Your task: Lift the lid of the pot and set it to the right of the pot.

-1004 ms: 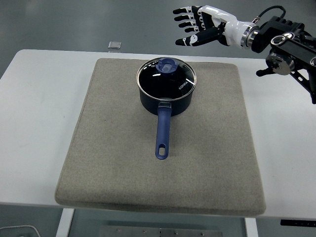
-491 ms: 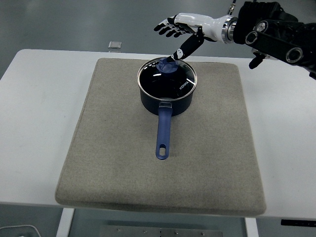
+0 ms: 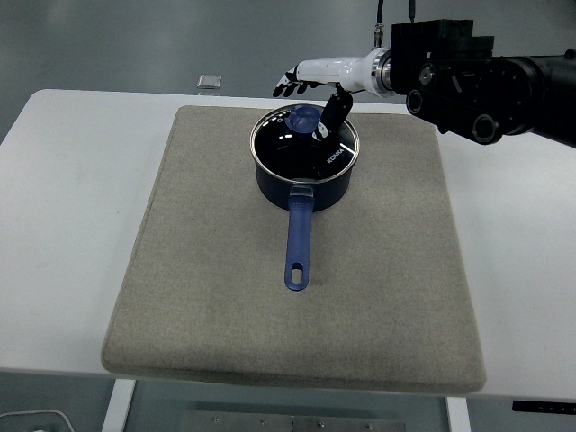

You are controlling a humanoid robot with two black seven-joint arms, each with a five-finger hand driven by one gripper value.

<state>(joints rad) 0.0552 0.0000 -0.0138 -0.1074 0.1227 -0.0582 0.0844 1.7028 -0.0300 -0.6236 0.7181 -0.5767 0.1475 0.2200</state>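
Reaching hand: the right hand (image 3: 310,85) comes in from the right edge on a black arm (image 3: 477,76) and sits over the far rim of the pot, palm turned down.
Hand state: fingers (image 3: 286,87) stretched out flat toward the left and spread, grasping nothing; the thumb (image 3: 329,115) hangs down beside the knob.
Thumb contact: its tip looks to be at or just right of the knob, but touching or apart cannot be told.
Pot lid: the glass lid (image 3: 304,144) sits closed on the pot, level, with a metal rim and white print near its right edge.
Knob: the blue knob (image 3: 303,118) stands on the far part of the lid, just under the outstretched hand.
Pot: 1 dark blue pot (image 3: 301,184) on the far middle of the mat, upright.
Handle: the blue handle (image 3: 298,238) points toward the table's near edge, with a slot at its end.
Mat: a grey-beige mat (image 3: 198,270) covers most of the table's middle; the part right of the pot is bare.
Table: white table (image 3: 63,225) under the mat.
Small object: a small grey square (image 3: 209,82) lies beyond the table's far edge, left of the pot.
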